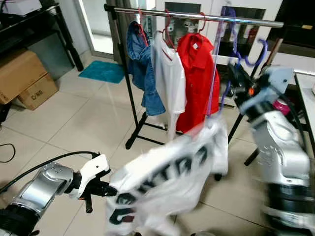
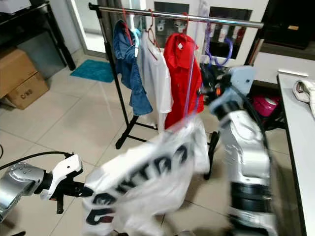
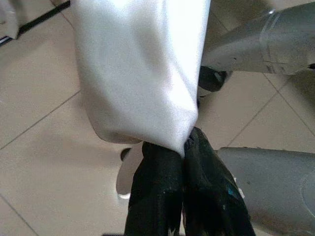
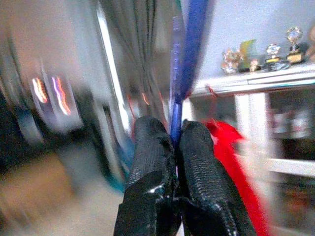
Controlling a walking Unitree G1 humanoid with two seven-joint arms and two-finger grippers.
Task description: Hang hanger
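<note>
Head views
Rack: metal rail across the top, black legs on tile, standing mid-room.
On the rail: denim shirt, white shirt, red shirt, each on a red hanger, packed close together at the left and middle.
Free rail: bare stretch to the right of the red shirt, out to the far end.
Hanger: blue-purple, raised up by the rail's bare part, hook near the bar; can't tell if touching it, blurred.
White tee: black lettering, hangs off that hanger and sags down low toward the left arm.
Right gripper: up beside the rack, clamped on the hanger.
Left gripper: low, pinching the tee near one shoulder.
Floor room: wide open tile left of the rack, teal mat behind it.
Boxes: two cardboard ones at far left under a black shelf, flaps closed, contents hidden.
Table: white edge tight on the right side.

Left wrist
Fingers: squeezed together on a bunched fold of white cloth, tile beneath.

Right wrist
Fingers: pressed closed around the blue hanger bar; red shirt just beyond, background smeared.
</note>
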